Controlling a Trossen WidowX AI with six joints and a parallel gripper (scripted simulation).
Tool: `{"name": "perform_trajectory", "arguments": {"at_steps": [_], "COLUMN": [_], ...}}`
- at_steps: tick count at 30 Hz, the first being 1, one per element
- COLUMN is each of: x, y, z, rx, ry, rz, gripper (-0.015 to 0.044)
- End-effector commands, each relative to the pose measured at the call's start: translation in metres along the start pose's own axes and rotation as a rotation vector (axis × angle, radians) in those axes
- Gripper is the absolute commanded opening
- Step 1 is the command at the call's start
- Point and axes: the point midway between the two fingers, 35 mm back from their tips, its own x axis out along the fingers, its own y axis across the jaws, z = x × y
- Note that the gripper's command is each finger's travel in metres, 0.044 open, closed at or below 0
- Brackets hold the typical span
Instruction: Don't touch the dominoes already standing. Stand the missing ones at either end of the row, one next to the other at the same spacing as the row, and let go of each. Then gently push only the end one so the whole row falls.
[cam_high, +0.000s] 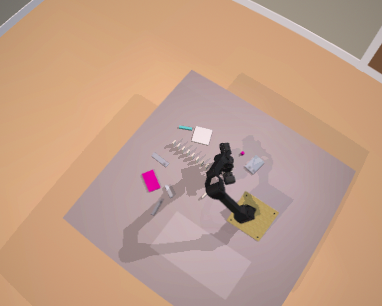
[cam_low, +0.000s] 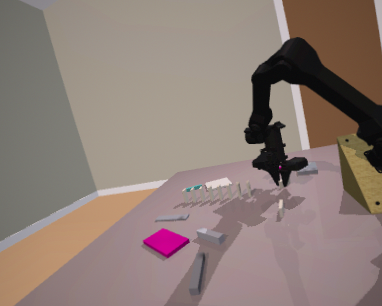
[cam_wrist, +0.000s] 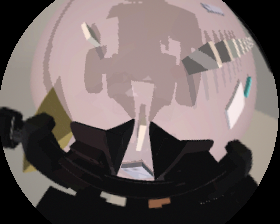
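A row of several cream dominoes (cam_high: 184, 149) (cam_low: 220, 193) (cam_wrist: 215, 54) stands upright and evenly spaced. My gripper (cam_high: 225, 148) (cam_low: 281, 185) (cam_wrist: 141, 122) is low beyond the near end of the row, fingers partly closed but apart. A loose domino (cam_low: 281, 183) (cam_wrist: 141, 137) shows in the gap between them, with space on both sides in the wrist view; the arm hides it in the top view. Another loose domino (cam_high: 203, 195) (cam_low: 281, 207) (cam_wrist: 90, 34) is apart from the row and appears to lie flat.
A white square (cam_high: 202, 135) (cam_low: 218, 183) (cam_wrist: 235, 106) and teal bar (cam_high: 185, 128) (cam_wrist: 248, 87) are behind the row. A magenta pad (cam_high: 151, 181) (cam_low: 166, 242) and several grey blocks are in front. A pale-blue block (cam_high: 254, 165) (cam_low: 307, 169), small magenta cube (cam_high: 242, 153) and yellow board (cam_high: 267, 222) are near the arm.
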Motion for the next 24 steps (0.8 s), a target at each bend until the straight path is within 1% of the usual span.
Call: {"name": "perform_trajectory", "arguments": {"at_steps": [1, 8, 10, 20, 22, 24], "x": [0.0, 0.0, -0.008, -0.137, -0.153, -0.155], "y": [0.0, 0.0, 0.0, 0.008, 0.01, 0.01], "z": [0.001, 0.001, 0.001, -0.002, -0.002, -0.002], "rx": [0.004, 0.004, 0.004, 0.006, 0.007, 0.007], "ry": [-0.006, -0.006, -0.006, 0.0, 0.0, 0.001], "rz": [-0.002, -0.002, -0.002, -0.004, -0.004, -0.004], "gripper": [0.002, 0.002, 0.002, 0.002, 0.002, 0.002]}}
